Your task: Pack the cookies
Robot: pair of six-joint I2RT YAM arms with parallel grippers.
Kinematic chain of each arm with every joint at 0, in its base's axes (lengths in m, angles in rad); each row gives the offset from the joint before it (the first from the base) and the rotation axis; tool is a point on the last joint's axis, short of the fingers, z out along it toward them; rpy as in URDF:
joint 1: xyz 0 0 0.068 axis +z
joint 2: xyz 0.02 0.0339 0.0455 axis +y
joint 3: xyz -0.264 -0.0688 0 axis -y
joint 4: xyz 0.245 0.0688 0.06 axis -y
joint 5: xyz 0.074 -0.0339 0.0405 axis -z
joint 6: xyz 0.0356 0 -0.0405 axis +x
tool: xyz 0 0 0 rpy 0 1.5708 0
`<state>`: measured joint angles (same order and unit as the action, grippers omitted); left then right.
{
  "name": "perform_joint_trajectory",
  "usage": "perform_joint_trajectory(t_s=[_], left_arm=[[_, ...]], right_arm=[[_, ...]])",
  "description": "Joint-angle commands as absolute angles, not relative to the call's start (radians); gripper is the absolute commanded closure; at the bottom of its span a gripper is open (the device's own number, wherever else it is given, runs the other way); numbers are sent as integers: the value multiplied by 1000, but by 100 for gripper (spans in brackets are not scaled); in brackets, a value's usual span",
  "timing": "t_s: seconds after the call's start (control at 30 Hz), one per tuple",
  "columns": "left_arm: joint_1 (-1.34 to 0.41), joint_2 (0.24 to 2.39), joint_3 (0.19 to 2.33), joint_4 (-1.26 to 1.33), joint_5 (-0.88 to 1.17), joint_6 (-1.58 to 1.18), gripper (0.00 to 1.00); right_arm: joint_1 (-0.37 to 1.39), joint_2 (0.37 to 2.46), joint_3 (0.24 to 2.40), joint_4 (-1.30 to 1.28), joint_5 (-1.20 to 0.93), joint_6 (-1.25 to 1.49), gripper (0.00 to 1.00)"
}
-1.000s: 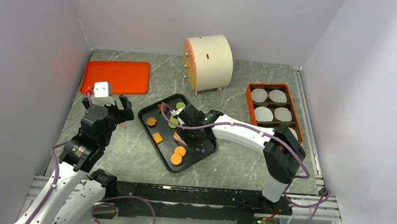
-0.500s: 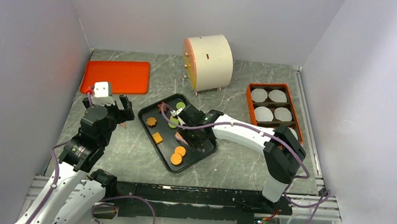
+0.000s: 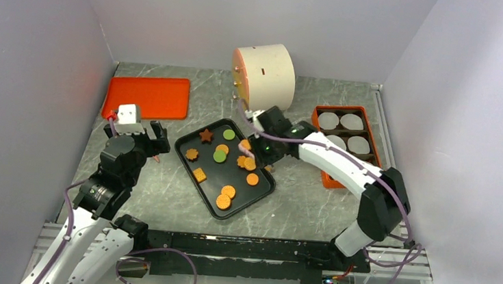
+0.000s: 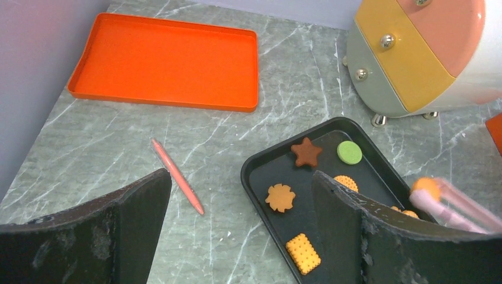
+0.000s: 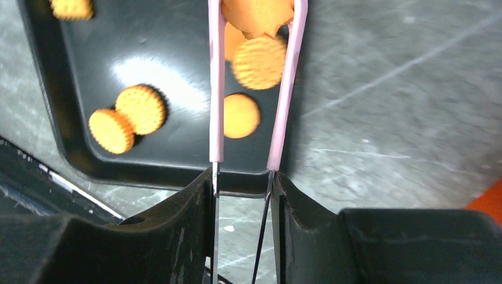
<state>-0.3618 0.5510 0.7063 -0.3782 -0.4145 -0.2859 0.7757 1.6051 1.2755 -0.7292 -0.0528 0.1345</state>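
Right gripper is clamped on the handle end of the pink tongs, squeezing the two arms nearly parallel. The tong tips pinch an orange flower-shaped cookie, which is partly cut off by the top of the wrist view. That cookie sits out beyond the fingers at the far end of the tongs. From above it hangs over the right side of the black tray, which sits askew in the middle of the bench.

The other cookies lie loose in the tray:
- a brown star and a green round toward the far corner
- a brown flower and an orange square along the left side
- two overlapping orange rounds at the near corner

Several more orange rounds lie right under the tongs.

Left gripper has its jaws spread wide and hovers over the bench left of the tray, apart from every cookie. A thin pink stick lies on the bench between it and the orange flat tray in the far left corner.

An orange box with white liners stands by the right edge.
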Motion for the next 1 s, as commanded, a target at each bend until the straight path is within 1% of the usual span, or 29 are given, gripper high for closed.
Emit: perform_joint_trajectory(t_s=[0.0, 0.2, 0.4, 0.6, 0.77, 0.97], left_arm=[[-377, 535, 696, -335, -397, -279, 8], [-418, 520, 693, -333, -416, -271, 8], [-460, 507, 689, -328, -428, -261, 7], [-492, 492, 687, -330, -451, -259, 7], [-514, 490, 690, -334, -467, -260, 7], [-525, 486, 688, -333, -476, -255, 7]], right_arm=[[650, 1518, 1337, -762, -40, 135, 77], [437, 1468, 1352, -769, -33, 147, 78], [273, 1500, 1376, -759, -32, 186, 77], [135, 1556, 1407, -745, -20, 234, 78], [26, 1638, 1480, -756, -35, 248, 78], [-45, 1744, 1564, -795, 26, 264, 78]])
